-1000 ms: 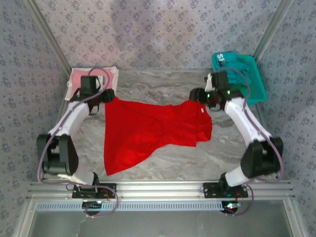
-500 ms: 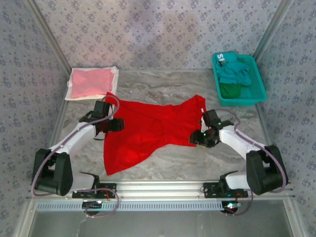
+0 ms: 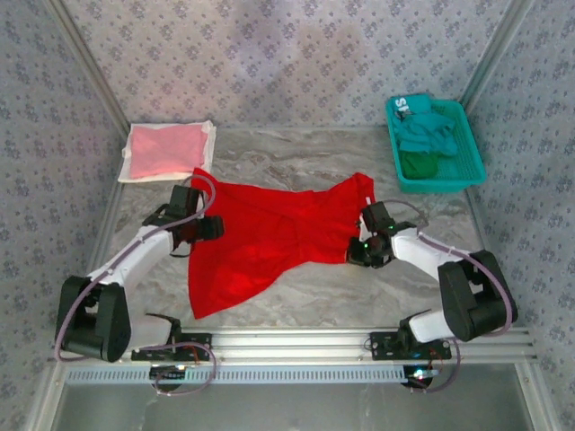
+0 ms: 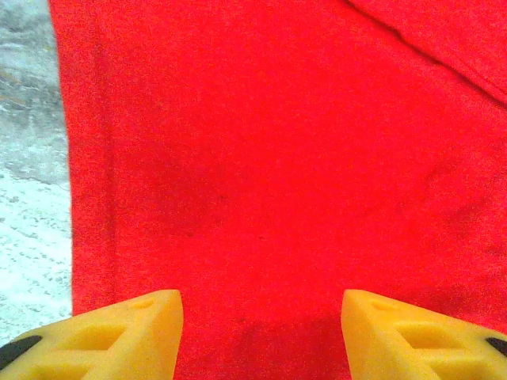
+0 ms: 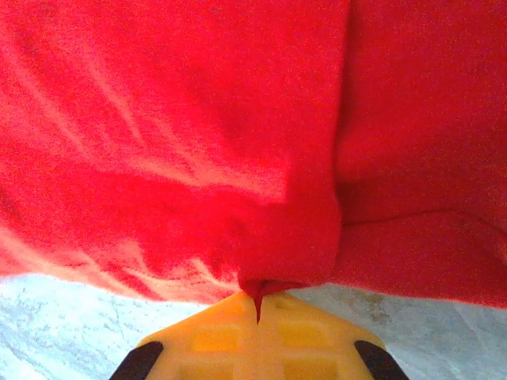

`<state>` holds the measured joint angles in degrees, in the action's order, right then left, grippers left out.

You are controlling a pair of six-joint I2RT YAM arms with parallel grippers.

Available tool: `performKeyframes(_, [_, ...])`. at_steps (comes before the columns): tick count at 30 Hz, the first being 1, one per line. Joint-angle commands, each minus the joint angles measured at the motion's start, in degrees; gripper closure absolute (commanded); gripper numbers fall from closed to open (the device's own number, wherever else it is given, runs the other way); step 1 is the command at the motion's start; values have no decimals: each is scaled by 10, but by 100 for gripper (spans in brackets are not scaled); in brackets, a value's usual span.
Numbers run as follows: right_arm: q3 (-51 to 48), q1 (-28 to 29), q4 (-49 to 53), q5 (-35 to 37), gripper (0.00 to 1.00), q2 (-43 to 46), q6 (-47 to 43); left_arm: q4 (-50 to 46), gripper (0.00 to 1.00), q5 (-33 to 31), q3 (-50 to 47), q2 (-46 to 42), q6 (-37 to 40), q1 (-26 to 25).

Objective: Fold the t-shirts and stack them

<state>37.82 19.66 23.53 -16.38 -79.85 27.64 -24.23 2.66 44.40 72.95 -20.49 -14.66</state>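
Your bright red cloth t-shirt [image 3: 269, 238] lies spread mid-frame, its long axis running left to right. Your right gripper [image 5: 257, 303], at its right edge, is pinched tight on a fold; your left gripper [image 4: 261, 317] hovers half-spread over the left edge, gripping nothing.

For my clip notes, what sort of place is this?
Likely a robot test cell, not a home: left arm and right arm bolted to an aluminium rail, patterned fabric walls boxing in a marble-look table.
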Motion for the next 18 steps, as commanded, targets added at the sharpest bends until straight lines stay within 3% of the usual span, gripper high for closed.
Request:
performKeyframes(1, [33, -6, 3, -10, 100, 48, -5, 4, 45, -22, -5, -24, -9, 0])
performKeyframes(11, [209, -51, 18, -43, 100, 51, -7, 40, 45, -38, 31, -26, 10, 11])
performKeyframes(18, [409, -78, -18, 6, 100, -89, 10, 99, 43, -34, 98, 55, 45, 65])
